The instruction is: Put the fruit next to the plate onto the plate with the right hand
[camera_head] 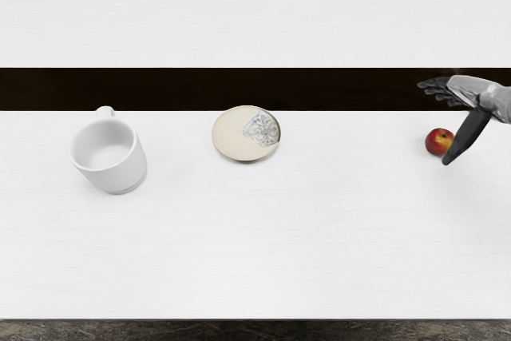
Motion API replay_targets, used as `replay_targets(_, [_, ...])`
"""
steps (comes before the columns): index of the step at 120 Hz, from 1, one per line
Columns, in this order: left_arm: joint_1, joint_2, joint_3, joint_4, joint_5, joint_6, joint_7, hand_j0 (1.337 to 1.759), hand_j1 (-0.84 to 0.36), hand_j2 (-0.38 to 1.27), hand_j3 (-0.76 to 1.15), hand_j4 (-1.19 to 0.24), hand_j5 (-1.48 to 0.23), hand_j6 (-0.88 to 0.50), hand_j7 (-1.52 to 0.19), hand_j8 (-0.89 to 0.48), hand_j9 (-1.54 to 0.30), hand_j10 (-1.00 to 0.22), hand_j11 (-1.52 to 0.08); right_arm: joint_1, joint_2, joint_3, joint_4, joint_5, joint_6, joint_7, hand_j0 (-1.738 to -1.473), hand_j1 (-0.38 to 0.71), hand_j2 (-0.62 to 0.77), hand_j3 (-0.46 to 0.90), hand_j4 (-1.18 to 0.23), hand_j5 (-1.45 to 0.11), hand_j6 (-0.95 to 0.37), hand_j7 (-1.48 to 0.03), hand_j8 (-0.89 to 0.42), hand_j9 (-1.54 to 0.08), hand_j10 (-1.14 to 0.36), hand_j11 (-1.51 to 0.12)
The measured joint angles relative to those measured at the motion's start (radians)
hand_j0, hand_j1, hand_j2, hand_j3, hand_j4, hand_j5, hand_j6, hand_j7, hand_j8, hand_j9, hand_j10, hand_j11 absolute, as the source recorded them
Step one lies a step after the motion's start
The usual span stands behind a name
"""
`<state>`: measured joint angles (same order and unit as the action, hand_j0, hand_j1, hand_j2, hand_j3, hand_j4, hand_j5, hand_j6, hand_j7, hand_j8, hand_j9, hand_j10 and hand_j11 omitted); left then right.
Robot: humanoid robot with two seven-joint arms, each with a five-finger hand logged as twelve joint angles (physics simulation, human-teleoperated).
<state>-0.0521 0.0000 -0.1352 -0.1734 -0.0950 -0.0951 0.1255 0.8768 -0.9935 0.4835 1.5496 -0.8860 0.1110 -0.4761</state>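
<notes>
A small red and yellow fruit [438, 141] lies on the white table [319, 237] at the far right. A cream plate [231, 135] with a blue pattern on its right half sits near the table's back edge, well to the left of the fruit. My right hand [455, 109] comes in from the right edge just above and beside the fruit. Its fingers [435, 87] are spread over the dark gap behind the table, and its dark thumb [465, 136] points down right next to the fruit. The hand holds nothing.
A white mug [108, 153] stands at the left of the table, upright. Behind the table runs a dark gap [239, 89], then a second white surface [255, 21].
</notes>
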Motion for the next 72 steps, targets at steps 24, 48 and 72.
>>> replay_targets(24, [0.000, 0.000, 0.000, 0.000, 0.000, 0.000, 0.000, 1.658, 0.35, 0.00, 0.00, 0.00, 0.00, 0.00, 0.00, 0.00, 0.00, 0.00, 0.00, -0.018, -0.005, -0.028, 0.018, -0.033, -0.051, -0.003, -1.658, -0.11, -0.04, 0.00, -0.21, -0.26, -0.21, -0.26, -0.21, -0.26, -0.21, -0.26])
replay_targets(48, [0.000, 0.000, 0.000, 0.000, 0.000, 0.000, 0.000, 1.658, 0.35, 0.00, 0.00, 0.00, 0.00, 0.00, 0.00, 0.00, 0.00, 0.00, 0.00, -0.032, -0.004, -0.045, 0.022, -0.061, -0.099, -0.005, -1.658, -0.06, -0.05, 0.00, -0.26, -0.32, -0.26, -0.32, -0.26, -0.32, -0.25, -0.32])
replay_targets(72, [0.000, 0.000, 0.000, 0.000, 0.000, 0.000, 0.000, 1.658, 0.35, 0.00, 0.00, 0.00, 0.00, 0.00, 0.00, 0.00, 0.00, 0.00, 0.00, -0.040, 0.004, -0.082, 0.022, -0.096, -0.194, -0.007, -1.658, -0.03, -0.05, 0.00, -0.28, -0.35, -0.28, -0.35, -0.28, -0.35, -0.28, -0.35])
